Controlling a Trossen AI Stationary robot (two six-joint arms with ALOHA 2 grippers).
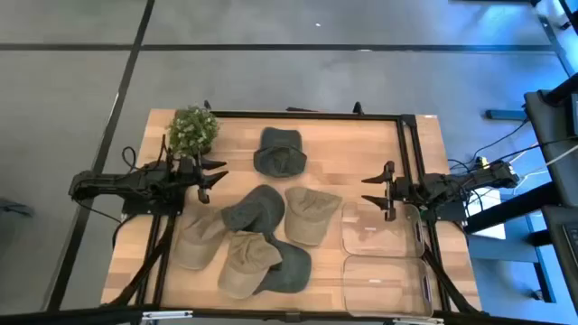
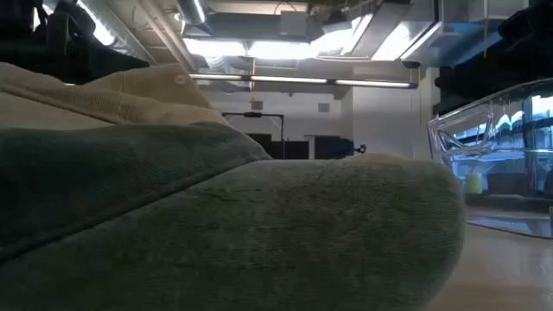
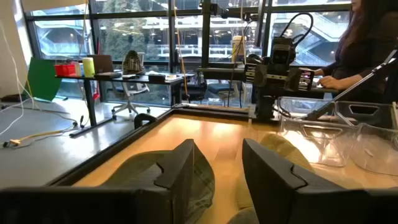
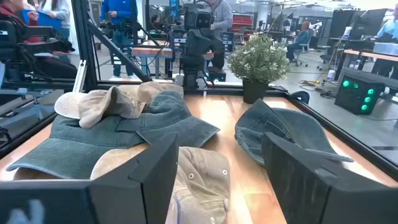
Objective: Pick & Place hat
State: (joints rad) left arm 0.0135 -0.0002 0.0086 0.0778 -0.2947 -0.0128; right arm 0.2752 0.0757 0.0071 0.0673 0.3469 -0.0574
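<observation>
Tabletop (image 1: 415, 162): light wood inside a dark frame, with both arms reaching in from opposite sides.
Clear bins (image 1: 384, 257): two see-through containers side by side on the right part of the tabletop, nothing visible inside them.
Pile of hats (image 1: 253, 239): five or so beige and grey-green hats overlapping in the middle of the tabletop, left of the bins; the low view is almost filled by a grey-green one.
Single hat (image 1: 278, 152): grey-green, lying alone near the far edge, apart from the pile and right of the plant.
Plant (image 1: 192, 131): small leafy potted bush at the far left corner, just behind the left arm.
Left end effector (image 1: 217, 179): fingers spread apart, holding nothing, raised beside the left edge of the pile.
Right end effector (image 1: 373, 191): fingers spread wide, holding nothing, at the far edge of the farther bin, pointing toward the hats.
</observation>
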